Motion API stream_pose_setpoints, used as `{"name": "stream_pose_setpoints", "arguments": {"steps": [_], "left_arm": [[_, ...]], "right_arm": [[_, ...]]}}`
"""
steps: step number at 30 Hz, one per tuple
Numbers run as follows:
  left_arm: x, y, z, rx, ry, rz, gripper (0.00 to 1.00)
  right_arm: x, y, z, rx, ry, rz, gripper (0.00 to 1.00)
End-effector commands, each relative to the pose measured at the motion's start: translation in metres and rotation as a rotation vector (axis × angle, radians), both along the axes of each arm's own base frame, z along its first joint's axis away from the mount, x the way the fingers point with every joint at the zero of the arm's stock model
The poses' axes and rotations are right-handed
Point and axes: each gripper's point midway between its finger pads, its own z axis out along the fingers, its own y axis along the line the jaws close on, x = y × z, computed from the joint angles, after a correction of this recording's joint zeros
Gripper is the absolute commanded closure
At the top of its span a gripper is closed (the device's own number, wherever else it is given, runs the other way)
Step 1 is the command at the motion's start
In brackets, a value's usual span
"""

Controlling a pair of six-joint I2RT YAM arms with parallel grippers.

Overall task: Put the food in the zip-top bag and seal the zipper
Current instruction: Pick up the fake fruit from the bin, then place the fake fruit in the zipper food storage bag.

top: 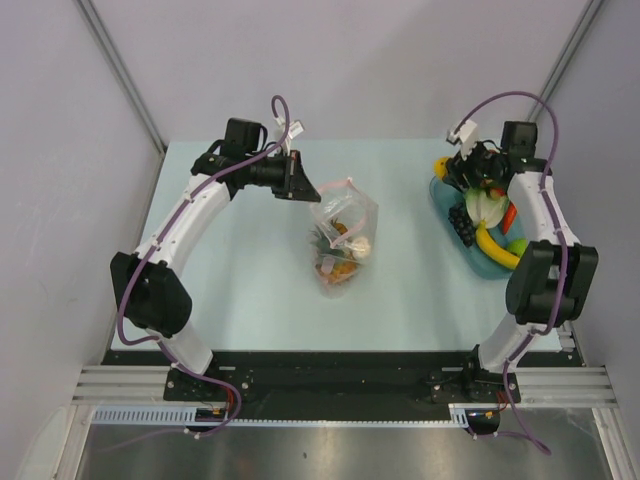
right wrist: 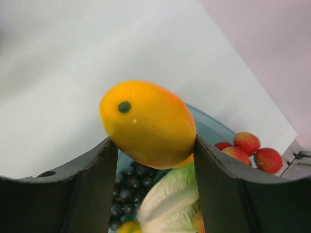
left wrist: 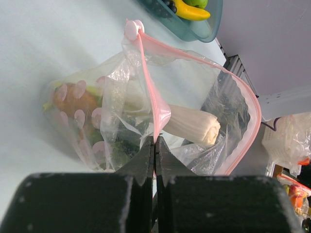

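On the pale bench (top: 250, 290) the clear, crinkly, pink-dotted zip-top bag (top: 343, 240) sits centrally, part-filled with food, my left fingers (left wrist: 144, 162) pinched tight on its pink zipper (left wrist: 154, 97), while over the teal bowl (top: 487, 268) my right fingers (right wrist: 92, 184) clamp a smooth mango (right wrist: 148, 124).

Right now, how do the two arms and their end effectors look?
The left arm and right arm have white links and black joints, each with a purple cable. The left end effector and right end effector have thick black fingers.
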Motion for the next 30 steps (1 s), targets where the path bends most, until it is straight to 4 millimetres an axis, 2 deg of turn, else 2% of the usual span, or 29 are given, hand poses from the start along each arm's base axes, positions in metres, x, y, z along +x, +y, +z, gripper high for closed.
{"name": "stream_pose_setpoints", "arguments": {"steps": [1, 5, 6, 8, 9, 11, 12, 13, 14, 15, 16, 17, 20, 25, 30], "left_arm": [[-0.001, 0.004, 0.015, -0.008, -0.055, -0.007, 1.00], [-0.004, 0.005, 0.016, -0.007, -0.056, -0.008, 1.00], [-0.005, 0.005, 0.016, -0.008, -0.055, -0.008, 1.00], [-0.006, 0.005, 0.016, -0.011, -0.053, -0.010, 1.00], [-0.007, 0.004, 0.017, -0.013, -0.054, -0.012, 1.00], [-0.008, 0.003, 0.022, -0.019, -0.067, -0.016, 1.00], [-0.009, 0.003, 0.023, -0.021, -0.070, -0.017, 1.00], [-0.010, 0.001, 0.025, -0.024, -0.074, -0.021, 1.00], [-0.010, 0.001, 0.028, -0.026, -0.079, -0.020, 1.00], [-0.011, 0.002, 0.030, -0.029, -0.084, -0.021, 1.00], [-0.012, 0.001, 0.032, -0.031, -0.084, -0.023, 1.00], [-0.013, 0.001, 0.034, -0.034, -0.090, -0.024, 1.00], [-0.017, 0.001, 0.040, -0.039, -0.107, -0.028, 1.00], [-0.025, 0.000, 0.050, -0.050, -0.133, -0.038, 1.00], [-0.029, 0.001, 0.052, -0.050, -0.141, -0.041, 1.00]], "right_arm": [[-0.028, 0.032, 0.115, 0.294, -0.110, -0.038, 0.59], [-0.060, 0.070, 0.169, 0.492, -0.098, -0.010, 0.58], [-0.071, 0.089, 0.176, 0.524, -0.084, 0.032, 0.58], [-0.087, 0.108, 0.199, 0.625, -0.066, 0.042, 0.58], [-0.101, 0.137, 0.207, 0.659, -0.040, 0.112, 0.58], [-0.117, 0.161, 0.232, 0.732, -0.043, 0.159, 0.58], [-0.124, 0.172, 0.240, 0.751, -0.045, 0.185, 0.58], [-0.136, 0.194, 0.246, 0.765, -0.036, 0.242, 0.58], [-0.145, 0.203, 0.251, 0.785, -0.017, 0.261, 0.58], [-0.150, 0.212, 0.252, 0.794, -0.003, 0.277, 0.58], [-0.162, 0.230, 0.252, 0.800, 0.024, 0.324, 0.58], [-0.168, 0.236, 0.251, 0.800, 0.039, 0.341, 0.59], [-0.184, 0.261, 0.235, 0.782, 0.112, 0.383, 0.59], [-0.185, 0.276, 0.186, 0.673, 0.208, 0.381, 0.59], [-0.175, 0.281, 0.155, 0.573, 0.196, 0.325, 0.58]]}}
